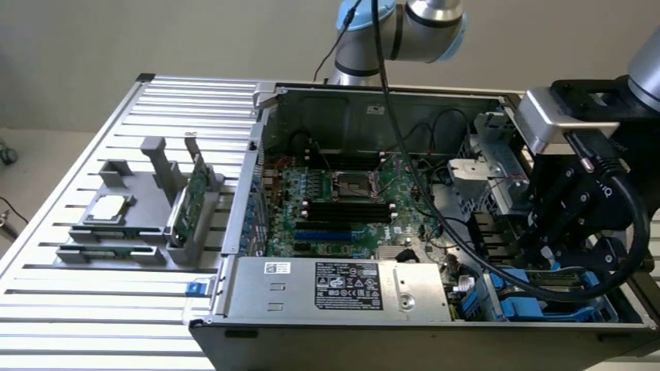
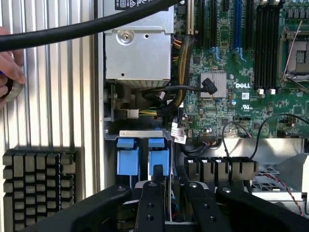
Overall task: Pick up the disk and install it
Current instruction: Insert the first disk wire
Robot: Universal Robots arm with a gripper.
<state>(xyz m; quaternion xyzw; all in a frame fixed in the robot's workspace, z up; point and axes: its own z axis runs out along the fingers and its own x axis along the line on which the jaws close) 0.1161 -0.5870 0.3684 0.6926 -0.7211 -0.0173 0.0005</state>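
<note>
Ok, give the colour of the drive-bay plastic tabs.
The tabs are blue, clearest in the wrist view.

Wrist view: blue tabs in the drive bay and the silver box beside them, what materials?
Blue tabs: probably moulded plastic, matte; the colour is even and saturated and the shapes are blocky with rounded edges. Silver box: looks like bare sheet metal with a dull grey sheen, a screw head and a folded edge. Whether it is steel or aluminium cannot be told.

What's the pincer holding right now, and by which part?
Cannot tell. The pincer is down in the drive bay, close to the blue carrier tabs, but any contact is hidden.
</note>
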